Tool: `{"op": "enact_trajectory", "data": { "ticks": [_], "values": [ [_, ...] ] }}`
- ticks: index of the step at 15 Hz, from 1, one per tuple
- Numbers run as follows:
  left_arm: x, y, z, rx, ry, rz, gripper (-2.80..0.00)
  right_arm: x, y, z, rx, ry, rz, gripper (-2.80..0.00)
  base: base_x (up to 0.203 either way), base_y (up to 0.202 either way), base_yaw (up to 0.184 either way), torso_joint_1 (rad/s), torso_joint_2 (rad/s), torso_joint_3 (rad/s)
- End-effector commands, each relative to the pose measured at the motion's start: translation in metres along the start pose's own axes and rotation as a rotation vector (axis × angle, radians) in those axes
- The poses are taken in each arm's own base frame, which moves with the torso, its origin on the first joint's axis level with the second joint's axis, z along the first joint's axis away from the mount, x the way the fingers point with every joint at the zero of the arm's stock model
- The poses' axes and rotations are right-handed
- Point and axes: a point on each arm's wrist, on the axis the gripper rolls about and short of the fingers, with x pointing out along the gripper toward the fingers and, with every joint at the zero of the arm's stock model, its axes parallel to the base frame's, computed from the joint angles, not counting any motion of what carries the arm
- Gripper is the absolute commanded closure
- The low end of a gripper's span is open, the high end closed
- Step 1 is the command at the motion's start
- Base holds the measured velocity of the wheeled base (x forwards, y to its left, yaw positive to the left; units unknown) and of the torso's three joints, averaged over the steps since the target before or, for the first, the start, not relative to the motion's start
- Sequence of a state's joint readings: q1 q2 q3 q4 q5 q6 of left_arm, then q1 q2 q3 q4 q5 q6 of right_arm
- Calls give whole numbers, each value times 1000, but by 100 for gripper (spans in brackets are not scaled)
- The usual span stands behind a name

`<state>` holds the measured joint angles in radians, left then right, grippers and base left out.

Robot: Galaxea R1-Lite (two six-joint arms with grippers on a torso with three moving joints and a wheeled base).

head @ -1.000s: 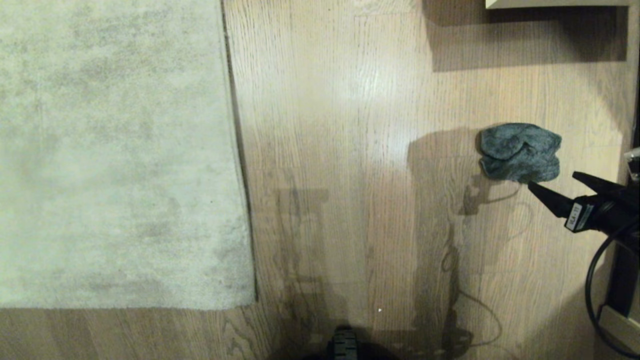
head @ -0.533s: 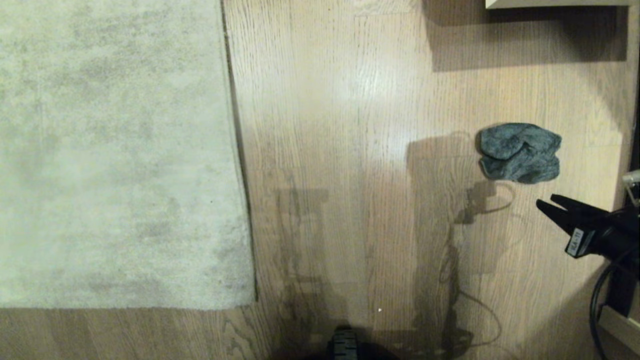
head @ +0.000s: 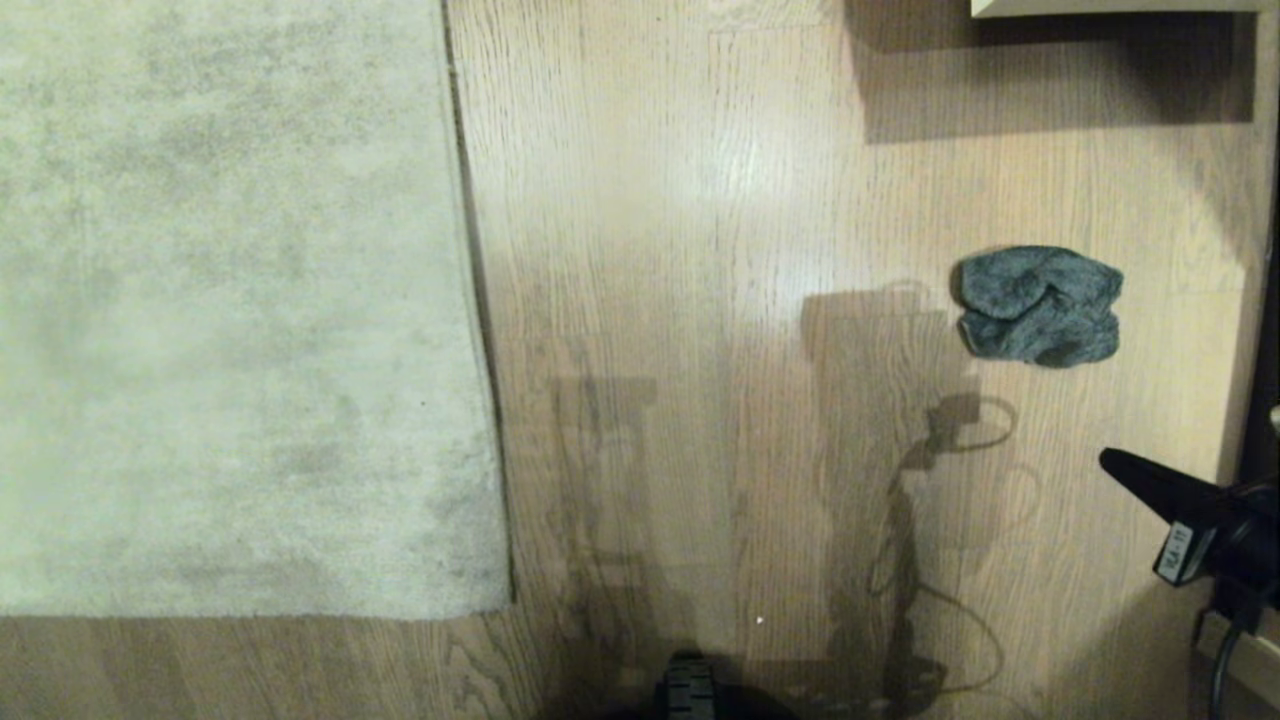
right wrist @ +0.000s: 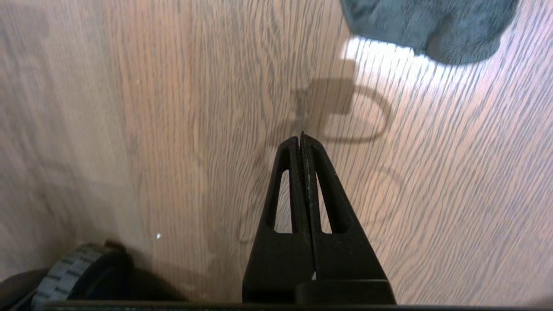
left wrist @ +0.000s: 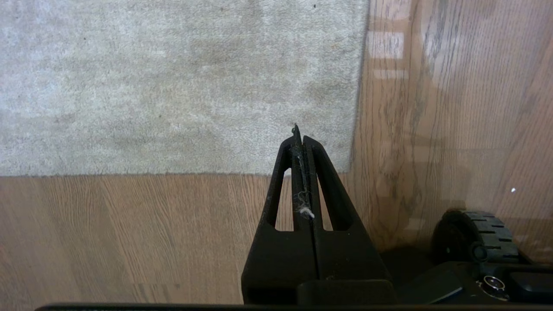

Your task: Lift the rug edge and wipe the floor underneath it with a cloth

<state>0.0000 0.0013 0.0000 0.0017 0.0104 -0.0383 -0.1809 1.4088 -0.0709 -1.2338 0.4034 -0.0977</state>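
The right tool point(head: 1108, 461) was clenched on nothing, its two fingers pressed flat together above bare floor point(head: 700, 300) at the right edge of the head view. The cloth point(head: 1040, 305) lay free on the planks just beyond the tip, apart from it and ungripped. The left tool point(left wrist: 299, 131) was likewise clenched empty, poised near the rug's point(head: 230, 300) near corner.

Step in hand, by judgement: drawing the right tool back from the released cloth. The rug lay flat with no edge raised, and the task seemed at its end. The next move would call for the right tool to draw further back from the lumpy cloth, its fingers still shut.

Surroundings: a pale furniture edge point(head: 1110, 7) at the far right, a dark upright point(head: 1262, 380) along the right margin, and a base wheel point(head: 688, 690) at the near edge. The upright crowded the right arm; nothing lay between tool and cloth
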Motion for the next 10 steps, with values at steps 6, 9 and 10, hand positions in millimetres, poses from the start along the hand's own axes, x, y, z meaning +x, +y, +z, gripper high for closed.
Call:
{"op": "enact_trajectory", "data": {
  "ticks": [6,9,10],
  "values": [
    [0,0,0,0,0,0,0,-23,11,-4,-4,-13,59,0,0,0,0,0,0,0],
    [0,0,0,0,0,0,0,-28,14,-3,-1,-7,56,0,0,0,0,0,0,0],
    [0,0,0,0,0,0,0,-32,15,-4,6,8,58,0,0,0,0,0,0,0]
  ]
}}
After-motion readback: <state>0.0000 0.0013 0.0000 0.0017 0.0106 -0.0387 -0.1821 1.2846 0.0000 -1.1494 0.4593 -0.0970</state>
